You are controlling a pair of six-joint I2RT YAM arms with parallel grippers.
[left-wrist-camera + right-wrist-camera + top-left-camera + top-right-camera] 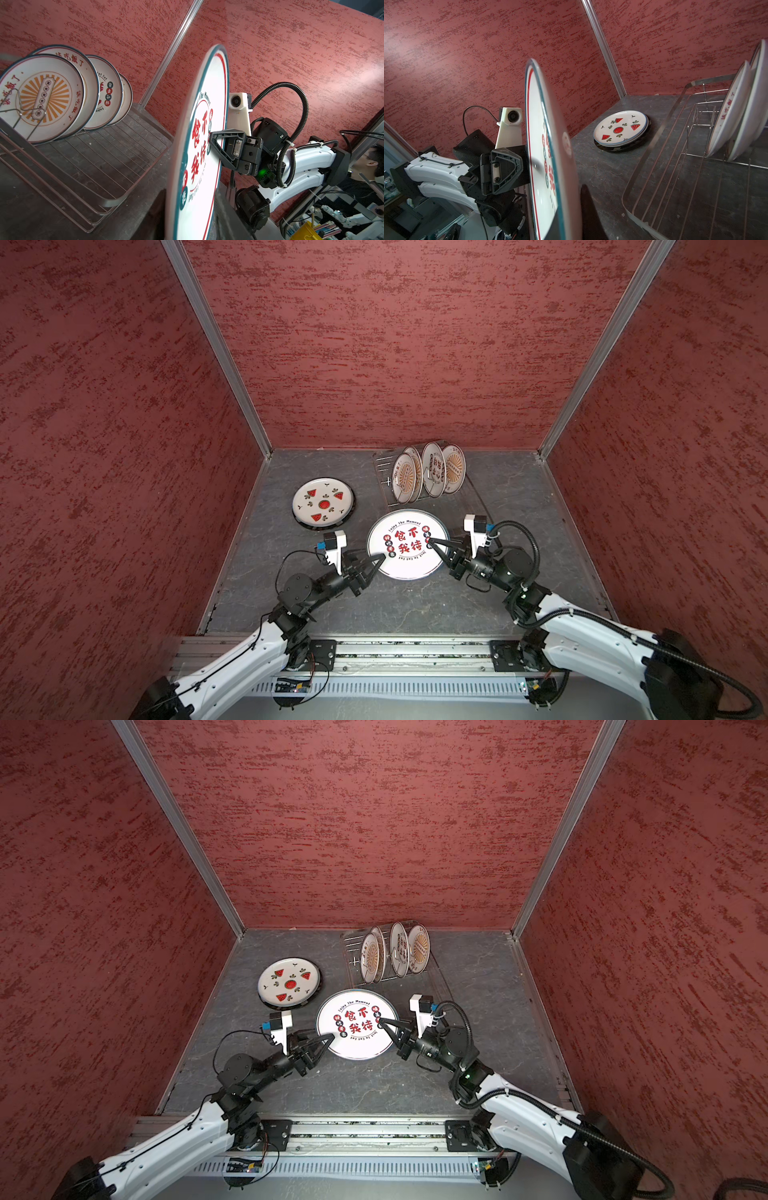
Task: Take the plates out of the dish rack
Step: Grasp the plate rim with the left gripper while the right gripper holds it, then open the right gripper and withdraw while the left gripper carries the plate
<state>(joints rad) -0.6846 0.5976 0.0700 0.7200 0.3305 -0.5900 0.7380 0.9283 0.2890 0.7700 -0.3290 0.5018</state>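
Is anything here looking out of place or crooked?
The watermelon plate sits off-centre over the dark plate below it, which shows on one side only. Nothing looks spilled or broken.

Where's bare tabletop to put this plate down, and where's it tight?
Free: the table strip in front of the held plate; the patch right of the dish rack; the back-left corner behind the watermelon plate stack. Crowded: the middle, between stack, rack and held plate.

We note soft, even light and faint shadows; wrist views warp at edges, and the plate [550,124] at the right tool [430,541] blurs.
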